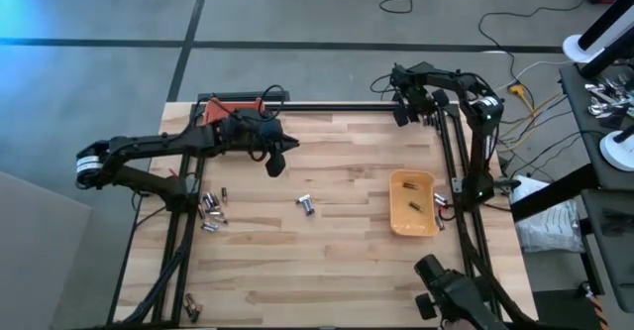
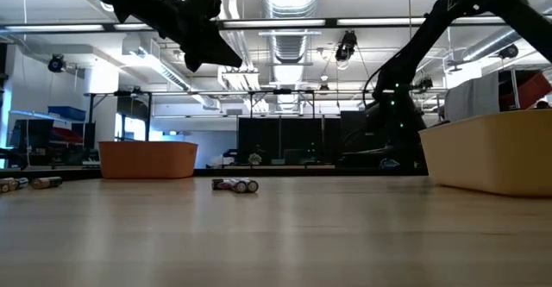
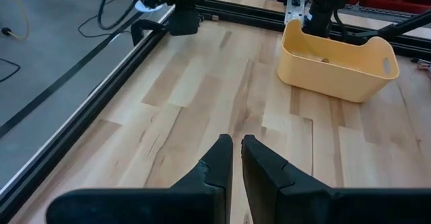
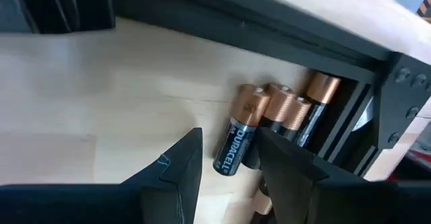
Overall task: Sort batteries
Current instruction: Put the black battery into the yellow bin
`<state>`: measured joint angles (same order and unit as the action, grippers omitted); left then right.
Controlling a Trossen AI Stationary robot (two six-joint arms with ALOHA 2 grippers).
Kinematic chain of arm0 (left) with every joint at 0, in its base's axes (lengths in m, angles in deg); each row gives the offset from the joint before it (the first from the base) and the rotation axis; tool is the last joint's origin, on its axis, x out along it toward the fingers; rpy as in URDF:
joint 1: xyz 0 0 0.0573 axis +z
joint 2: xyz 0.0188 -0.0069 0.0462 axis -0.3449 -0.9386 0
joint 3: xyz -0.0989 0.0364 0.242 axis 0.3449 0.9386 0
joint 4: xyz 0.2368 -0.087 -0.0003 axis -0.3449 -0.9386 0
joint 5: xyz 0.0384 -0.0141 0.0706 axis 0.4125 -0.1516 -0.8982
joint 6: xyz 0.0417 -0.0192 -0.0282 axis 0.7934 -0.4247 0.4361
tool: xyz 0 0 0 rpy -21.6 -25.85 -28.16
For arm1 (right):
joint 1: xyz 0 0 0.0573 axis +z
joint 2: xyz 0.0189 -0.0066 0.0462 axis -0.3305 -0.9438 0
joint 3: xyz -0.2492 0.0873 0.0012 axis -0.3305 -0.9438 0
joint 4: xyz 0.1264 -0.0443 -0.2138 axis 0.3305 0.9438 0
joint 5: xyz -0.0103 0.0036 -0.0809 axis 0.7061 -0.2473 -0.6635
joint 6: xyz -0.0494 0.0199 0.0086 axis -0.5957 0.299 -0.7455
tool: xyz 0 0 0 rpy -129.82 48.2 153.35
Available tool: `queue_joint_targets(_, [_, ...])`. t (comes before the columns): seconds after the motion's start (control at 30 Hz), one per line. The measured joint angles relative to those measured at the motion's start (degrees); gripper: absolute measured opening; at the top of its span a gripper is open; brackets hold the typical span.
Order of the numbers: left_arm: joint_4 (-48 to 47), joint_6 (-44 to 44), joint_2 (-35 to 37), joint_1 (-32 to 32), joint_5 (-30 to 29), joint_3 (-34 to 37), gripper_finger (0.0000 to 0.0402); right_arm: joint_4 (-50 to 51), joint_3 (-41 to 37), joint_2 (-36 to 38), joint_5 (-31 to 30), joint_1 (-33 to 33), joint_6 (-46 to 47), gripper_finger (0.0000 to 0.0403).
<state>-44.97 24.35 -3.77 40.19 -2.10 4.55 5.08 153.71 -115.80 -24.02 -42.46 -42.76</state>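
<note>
Table [image 1: 327,261] pale wood, plank-striped, black frame rail [image 1: 337,105] at far edge. Right bin [image 1: 411,203] yellow; far-left bin [image 2: 147,159] orange. Batteries [image 4: 269,126] black with copper tops; centre batteries [image 1: 307,204] silvery. Both pincers [image 3: 236,150] [image 4: 225,160] black.

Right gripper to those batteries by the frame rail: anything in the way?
Nothing visible between the right gripper and the nearest battery; its open fingers point at it. The other batteries lie packed against it, beside the black rail, crowding one finger.
</note>
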Motion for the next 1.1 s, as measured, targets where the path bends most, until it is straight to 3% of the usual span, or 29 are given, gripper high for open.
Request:
queue_joint_targets(0.27, [-0.07, -0.38, 0.00, 0.00, 0.00, 0.00, 0.0015, 0.46, 1.22, -1.72, 2.72, -0.43, -0.16, 0.0133])
queue_joint_targets(0.53, [-0.10, -0.11, -0.02, 0.00, -0.02, 0.00, 0.0015, 0.04, 1.01, -1.03, 5.65, -0.11, -1.89, 0.0106])
queue_joint_targets(0.73, [-0.18, 0.34, -0.02, 0.48, -0.08, 0.00, 0.0015, -0.50, 0.95, -0.50, 13.84, -0.10, -0.36, 0.0076])
queue_joint_targets(0.87, [-2.18, 0.69, 0.02, 1.69, -0.06, 0.00, 0.0015, -0.58, 0.95, -0.50, 14.80, 0.60, -0.56, 0.0063])
queue_joint_targets(1.1, [-5.30, 0.71, 0.63, 3.52, -0.06, 0.02, 0.0015, -0.22, 0.91, -0.42, 15.60, 3.24, -0.11, 0.0075])
